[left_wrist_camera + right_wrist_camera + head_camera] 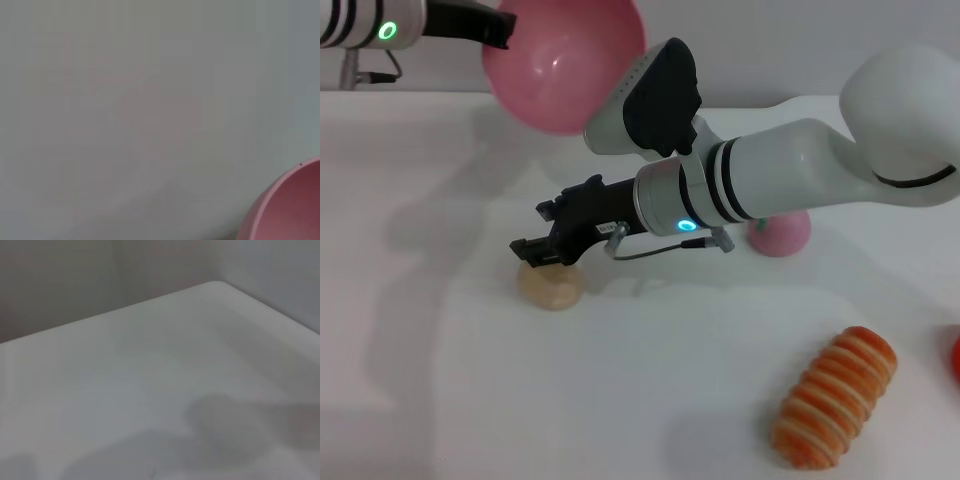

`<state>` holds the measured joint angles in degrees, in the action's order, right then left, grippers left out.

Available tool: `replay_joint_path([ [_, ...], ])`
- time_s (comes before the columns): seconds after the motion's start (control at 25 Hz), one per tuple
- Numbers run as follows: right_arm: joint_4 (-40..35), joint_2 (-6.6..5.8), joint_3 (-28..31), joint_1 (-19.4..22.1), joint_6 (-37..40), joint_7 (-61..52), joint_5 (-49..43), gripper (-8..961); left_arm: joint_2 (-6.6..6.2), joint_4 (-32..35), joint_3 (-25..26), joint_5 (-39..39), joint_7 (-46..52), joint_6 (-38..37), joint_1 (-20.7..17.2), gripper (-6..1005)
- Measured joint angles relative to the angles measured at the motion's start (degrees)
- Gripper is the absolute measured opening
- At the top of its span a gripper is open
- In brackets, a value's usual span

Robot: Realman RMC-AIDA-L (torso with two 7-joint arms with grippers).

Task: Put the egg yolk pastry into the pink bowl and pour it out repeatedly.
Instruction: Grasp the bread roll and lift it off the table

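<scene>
The pink bowl [565, 62] hangs in the air at the back left, tipped on its side. My left gripper [498, 32] is shut on its rim. A part of the bowl also shows in the left wrist view [292, 210]. The egg yolk pastry [552, 287] lies on the white table [440, 380] left of centre, outside the bowl. My right gripper [532, 230] hovers right over the pastry's top with its black fingers apart, both of them still several centimetres above the pastry. The right wrist view shows only bare table.
A small pink ball [782, 233] sits behind my right forearm. An orange-and-cream striped roll [835, 398] lies at the front right. A red object [955, 358] shows at the right edge. The table's far edge runs along the back.
</scene>
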<state>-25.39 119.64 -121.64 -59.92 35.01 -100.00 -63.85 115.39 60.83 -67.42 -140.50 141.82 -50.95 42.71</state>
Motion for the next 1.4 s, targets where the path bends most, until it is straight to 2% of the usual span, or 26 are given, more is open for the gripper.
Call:
replay_joint_path([
  [0.36, 0.89, 0.23, -0.44, 0.55, -1.33, -0.11, 0.22, 608, 0.77, 0.27, 0.88, -0.95, -0.15, -0.34, -1.25, 83],
  [0.4, 0.89, 0.23, -0.44, 0.69, -1.36, -0.12, 0.24, 608, 1.24, 0.77, 0.6, -1.0, -0.41, -0.39, -2.03, 84],
  [0.6, 0.83, 0.24, -0.6, 1.4, -1.35, -0.15, 0.31, 607, 1.96, 1.03, 0.4, -1.01, -1.3, -0.4, -2.78, 84],
  [1.4, 1.02, 0.24, -1.44, 2.2, -0.8, -0.55, 0.41, 608, 2.09, 2.46, 0.76, -0.99, -1.37, -0.37, -6.37, 86],
])
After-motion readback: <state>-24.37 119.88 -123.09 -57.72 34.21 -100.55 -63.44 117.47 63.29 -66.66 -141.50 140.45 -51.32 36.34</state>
